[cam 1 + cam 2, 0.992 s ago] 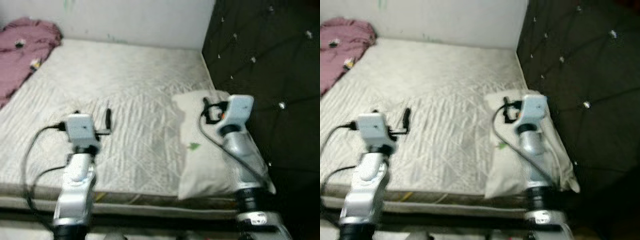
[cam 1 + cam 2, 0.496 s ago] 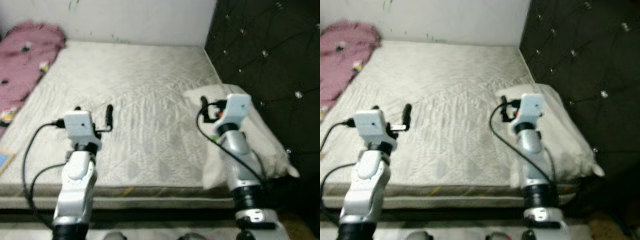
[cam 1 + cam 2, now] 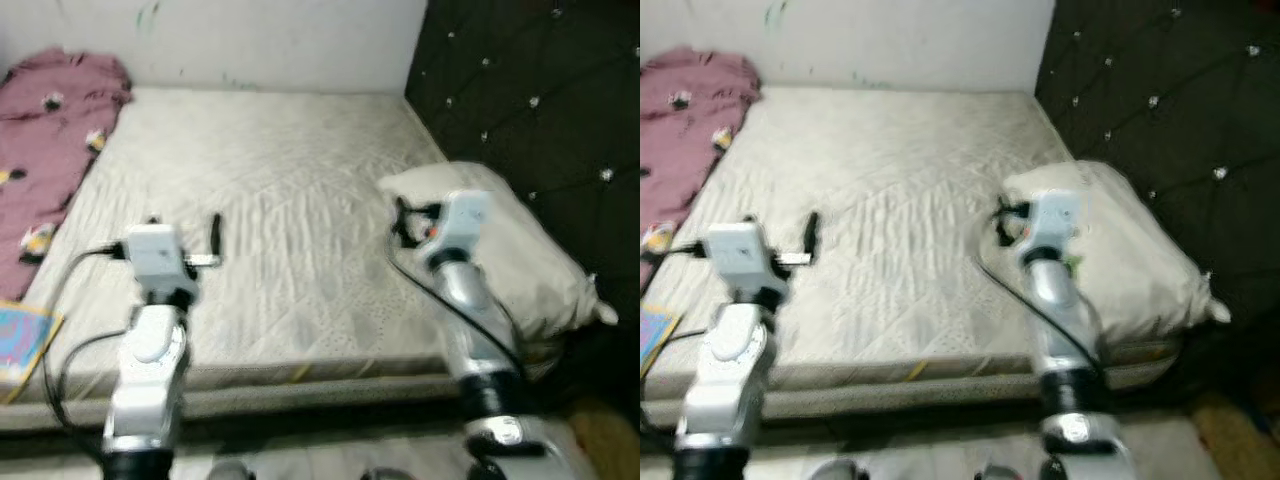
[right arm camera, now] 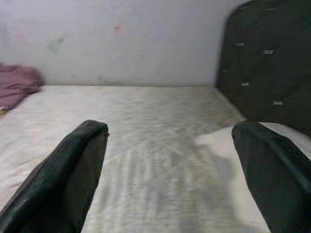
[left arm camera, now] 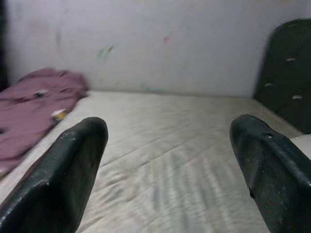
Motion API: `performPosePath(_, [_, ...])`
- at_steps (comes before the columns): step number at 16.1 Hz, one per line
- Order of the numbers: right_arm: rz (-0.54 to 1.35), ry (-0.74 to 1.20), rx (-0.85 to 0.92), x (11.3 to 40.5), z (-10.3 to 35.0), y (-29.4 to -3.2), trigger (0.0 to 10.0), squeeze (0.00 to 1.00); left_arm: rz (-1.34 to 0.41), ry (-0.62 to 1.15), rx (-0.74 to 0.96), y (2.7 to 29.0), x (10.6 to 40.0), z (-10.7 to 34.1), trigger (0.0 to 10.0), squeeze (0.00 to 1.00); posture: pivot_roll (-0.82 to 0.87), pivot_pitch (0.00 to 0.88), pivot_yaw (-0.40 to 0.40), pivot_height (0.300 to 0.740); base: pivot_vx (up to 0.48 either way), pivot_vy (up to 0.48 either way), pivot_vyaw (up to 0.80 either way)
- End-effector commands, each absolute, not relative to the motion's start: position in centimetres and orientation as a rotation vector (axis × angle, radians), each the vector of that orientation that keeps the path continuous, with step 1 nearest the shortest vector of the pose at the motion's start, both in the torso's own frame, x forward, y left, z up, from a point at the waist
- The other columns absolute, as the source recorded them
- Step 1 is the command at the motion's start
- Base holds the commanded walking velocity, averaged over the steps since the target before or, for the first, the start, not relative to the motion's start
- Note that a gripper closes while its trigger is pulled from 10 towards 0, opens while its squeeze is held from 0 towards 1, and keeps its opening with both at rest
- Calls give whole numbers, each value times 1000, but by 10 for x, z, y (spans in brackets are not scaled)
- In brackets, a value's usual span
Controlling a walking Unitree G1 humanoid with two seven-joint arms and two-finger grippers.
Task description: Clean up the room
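Left claw [image 5: 167, 170] and right claw [image 4: 167, 170] raised level, spread, over mattress [image 3: 290, 200].

View: the camera is swinging toward the robot's left, so the whole scene is shifting.
Pillow [image 3: 500, 250]: more of it is showing now, down to its corner by the headboard [image 3: 540, 110].
Blanket [image 3: 50, 150]: more of the pink cloth is coming into sight.
Book [image 3: 22, 340]: a blue one is appearing at the bed [image 3: 270, 200] edge.
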State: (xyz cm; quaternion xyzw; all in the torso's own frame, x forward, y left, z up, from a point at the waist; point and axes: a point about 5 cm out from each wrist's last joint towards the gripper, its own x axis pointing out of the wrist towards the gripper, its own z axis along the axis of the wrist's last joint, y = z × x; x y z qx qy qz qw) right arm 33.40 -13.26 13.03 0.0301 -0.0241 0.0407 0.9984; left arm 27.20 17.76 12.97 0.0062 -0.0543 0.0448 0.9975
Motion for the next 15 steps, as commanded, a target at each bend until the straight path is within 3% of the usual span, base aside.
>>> performPosePath(1, [57, -65, 43, 336, 136, -144, 10000, 0, 67, -113, 4, 171, 273, 131, 10000, 0, -12, 0, -31, 740, 0, 450, 0])
performPosePath(13, [69, -56, 34, 338, 135, -139, 10000, 0, 67, -114, 0, 170, 273, 132, 10000, 0, -13, 0, -33, 740, 0, 442, 0])
performPosePath(15, [71, -53, 31, 338, 134, -139, 10000, 0, 61, -136, 11, 169, 273, 134, 10000, 0, -13, 0, -33, 740, 131, 184, 0])
